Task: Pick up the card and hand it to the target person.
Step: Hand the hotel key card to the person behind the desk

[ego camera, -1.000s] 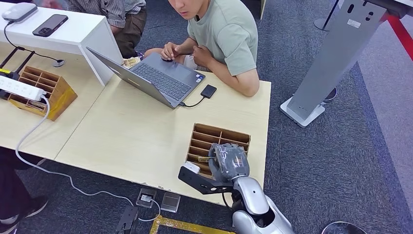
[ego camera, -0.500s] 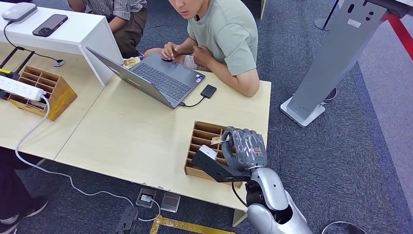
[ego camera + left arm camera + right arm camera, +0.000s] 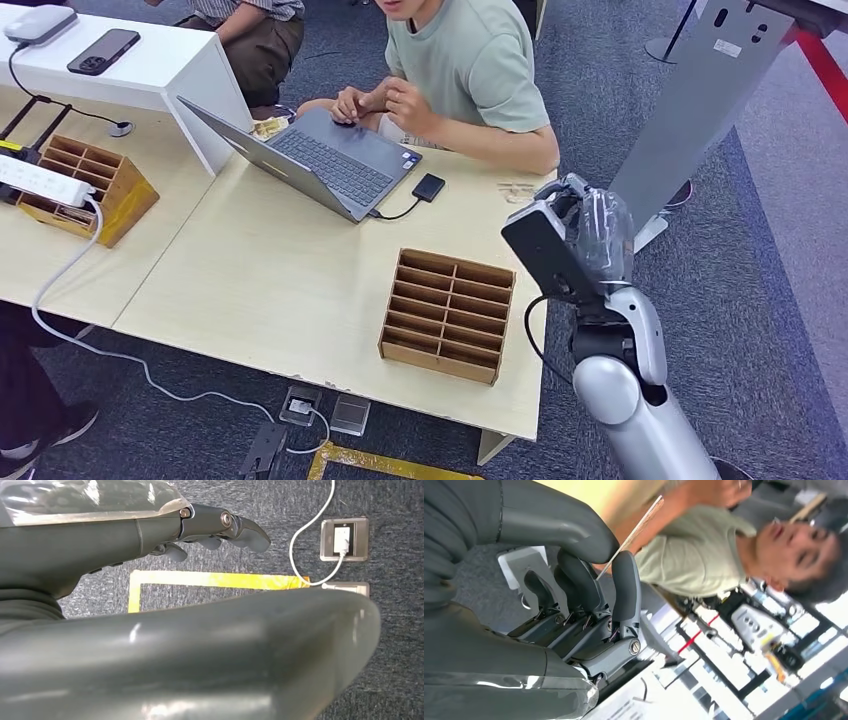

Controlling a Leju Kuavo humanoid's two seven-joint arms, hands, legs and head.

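Right hand [image 3: 590, 235] pinches the card [image 3: 634, 532] between thumb and finger, raised beyond the wooden organizer [image 3: 448, 314] toward the seated person [image 3: 470, 70]; left hand [image 3: 200, 527] empty, fingers loose; extend slowly, card edge level.

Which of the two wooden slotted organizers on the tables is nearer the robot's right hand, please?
The wooden organizer lying flat on the front table, just beside the raised right hand. The other organizer sits far off at the left, with a white power strip across it.

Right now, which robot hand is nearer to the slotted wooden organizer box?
Right. The right hand is raised beside the slotted wooden organizer box, pinching the card; the left hand hangs above the floor.
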